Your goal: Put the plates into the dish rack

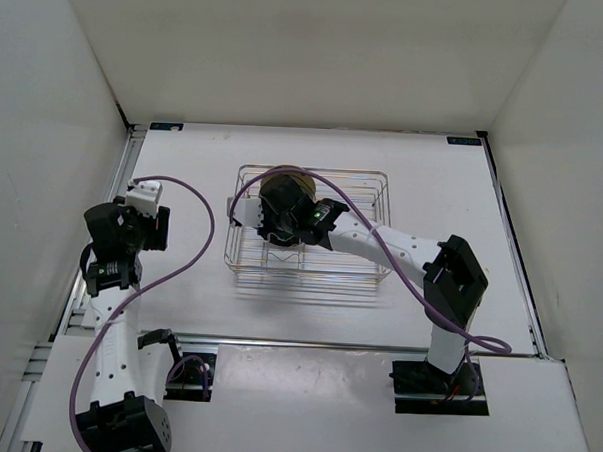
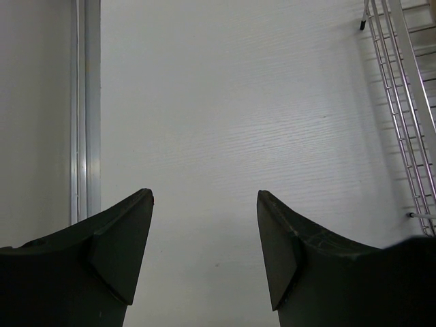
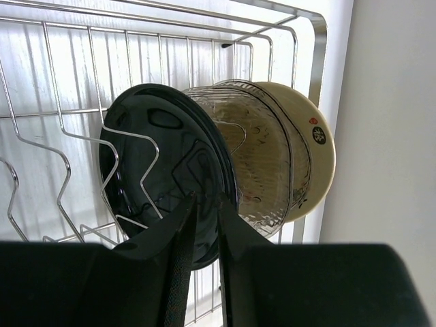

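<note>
Rack [image 1: 354,171] sits toward the far edge of the counter [image 2: 238,102], holding a black plate [image 3: 157,170], clear plate [image 3: 266,157] and cream plate [image 3: 317,146] on edge. Right tool [image 3: 206,202] pinches the black plate's rim, jaws nearly closed. Glossy, stiff, likely slippery and chippable: grip the rim squarely. Left tool [image 2: 204,196] hangs wide open, empty, near the left edge.

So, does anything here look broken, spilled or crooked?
Nothing stands out. The black plate, the clear speckled plate and the cream plate stand on edge, close together, at one end of the dish rack. No chips or spills show.
</note>
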Robot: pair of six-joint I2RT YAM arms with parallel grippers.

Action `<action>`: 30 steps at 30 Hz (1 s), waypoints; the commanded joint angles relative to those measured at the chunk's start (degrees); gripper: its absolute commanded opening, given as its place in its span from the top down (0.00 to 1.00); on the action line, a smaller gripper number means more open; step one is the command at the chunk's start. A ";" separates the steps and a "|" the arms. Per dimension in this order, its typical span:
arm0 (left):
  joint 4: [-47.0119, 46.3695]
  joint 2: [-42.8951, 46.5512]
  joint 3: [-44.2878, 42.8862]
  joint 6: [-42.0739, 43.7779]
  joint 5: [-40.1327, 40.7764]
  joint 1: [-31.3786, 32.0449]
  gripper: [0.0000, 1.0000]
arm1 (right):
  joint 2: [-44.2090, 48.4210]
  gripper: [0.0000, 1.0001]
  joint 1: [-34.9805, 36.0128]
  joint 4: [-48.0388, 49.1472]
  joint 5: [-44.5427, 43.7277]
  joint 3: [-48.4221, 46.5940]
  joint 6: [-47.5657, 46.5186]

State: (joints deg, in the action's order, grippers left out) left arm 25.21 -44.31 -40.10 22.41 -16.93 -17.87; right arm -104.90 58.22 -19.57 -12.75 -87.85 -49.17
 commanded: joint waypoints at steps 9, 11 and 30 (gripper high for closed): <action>-0.78 1.69 0.63 -0.27 -2.06 -2.61 0.27 | 4.00 0.57 -2.22 6.37 -11.58 -7.15 -6.63; -0.78 1.69 0.63 -0.79 -2.75 -3.14 0.27 | 6.19 0.35 -4.59 9.45 -14.39 -7.95 -12.23; 0.36 -8.76 0.55 -4.30 -13.91 -4.81 0.00 | 17.70 0.00 -46.69 -7.59 -7.04 5.20 24.97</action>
State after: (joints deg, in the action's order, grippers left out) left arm 25.28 -51.92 -39.68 19.20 -26.65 -22.39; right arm -88.12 13.93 -23.09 -24.05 -88.79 -33.50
